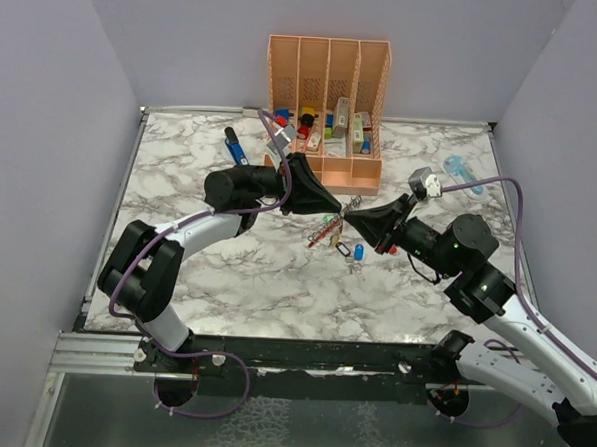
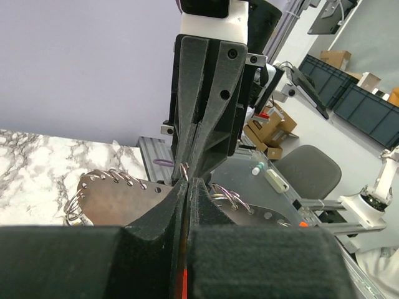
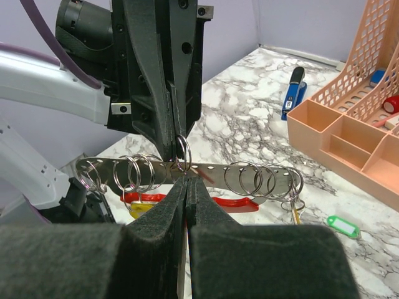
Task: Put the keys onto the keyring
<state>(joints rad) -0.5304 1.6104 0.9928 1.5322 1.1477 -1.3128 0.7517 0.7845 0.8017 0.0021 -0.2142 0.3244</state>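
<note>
Top external: the left gripper point(image 1: 339, 211) and right gripper point(image 1: 354, 219) meet tip to tip over the table's point(image 1: 225, 280) centre, both clamped shut on a perforated metal strip point(image 3: 215, 169) (split rings threaded along it). The red keyring point(image 3: 234, 204) sits just under the strip, at its 6 o'clock. Loose keys point(image 1: 358, 252) lie on the marble at 6 o'clock from the fingertips.

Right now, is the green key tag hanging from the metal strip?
No, the green key tag lies on the table, apart from the strip.
</note>
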